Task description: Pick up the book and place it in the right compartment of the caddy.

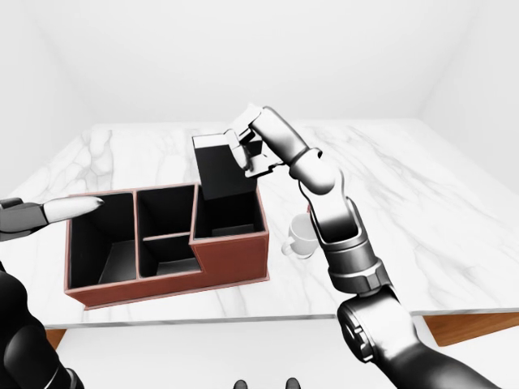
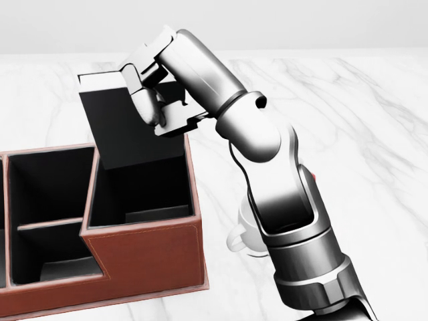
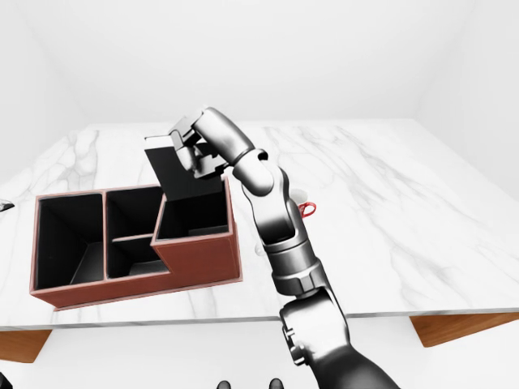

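Observation:
The black book (image 2: 124, 130) is tilted, its lower end dipping into the right compartment of the red-brown caddy (image 2: 147, 257). My right hand (image 2: 150, 100) is shut on the book's upper right part, above that compartment; it also shows in the left-eye view (image 1: 247, 150). The caddy (image 1: 231, 259) has a left compartment, a split middle one and a taller right one, all with dark insides. My left hand (image 1: 49, 212) is at the left edge of the left-eye view, just beyond the caddy's left wall, with its fingers stretched out and empty.
A white mug (image 1: 302, 237) stands just right of the caddy, partly behind my right forearm. A small red thing (image 3: 308, 209) shows behind the arm. The white marble table (image 1: 422, 203) ends near the bottom of the views.

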Robot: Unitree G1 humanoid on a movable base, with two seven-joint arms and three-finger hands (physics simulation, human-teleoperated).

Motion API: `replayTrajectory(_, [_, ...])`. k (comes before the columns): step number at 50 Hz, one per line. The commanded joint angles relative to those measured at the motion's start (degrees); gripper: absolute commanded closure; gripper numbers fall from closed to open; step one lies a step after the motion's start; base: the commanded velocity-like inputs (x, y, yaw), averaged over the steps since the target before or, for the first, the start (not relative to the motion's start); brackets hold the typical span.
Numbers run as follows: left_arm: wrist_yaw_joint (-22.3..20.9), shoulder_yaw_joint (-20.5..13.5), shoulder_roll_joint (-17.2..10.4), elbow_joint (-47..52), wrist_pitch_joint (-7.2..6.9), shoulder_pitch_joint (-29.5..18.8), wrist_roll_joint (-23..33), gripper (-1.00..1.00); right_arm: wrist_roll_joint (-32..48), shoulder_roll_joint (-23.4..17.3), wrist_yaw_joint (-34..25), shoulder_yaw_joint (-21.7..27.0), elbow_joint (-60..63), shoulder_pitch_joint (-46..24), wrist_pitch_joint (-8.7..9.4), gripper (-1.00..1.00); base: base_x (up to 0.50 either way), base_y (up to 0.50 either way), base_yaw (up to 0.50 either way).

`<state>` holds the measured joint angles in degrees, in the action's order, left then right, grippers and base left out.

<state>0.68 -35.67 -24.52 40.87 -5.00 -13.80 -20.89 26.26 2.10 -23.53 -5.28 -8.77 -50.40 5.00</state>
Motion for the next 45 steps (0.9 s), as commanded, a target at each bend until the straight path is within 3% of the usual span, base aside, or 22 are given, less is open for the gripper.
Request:
replayTrajectory(1, [-0.02,-0.26,-0.02,0.46,0.00,0.09,-0.17,-1.00,2.19,0.49,1.45,0.24,1.43,1.19,0.00,1.00,0.00,0.00,0.00])
replayTrajectory(45, [-0.18,-0.38,-0.04,-0.02,0.00,0.27,-0.19,-1.00,3.32,2.93,2.68,-1.16,-0.88,4.70,0.00,1.00,0.00,0.00,0.00])
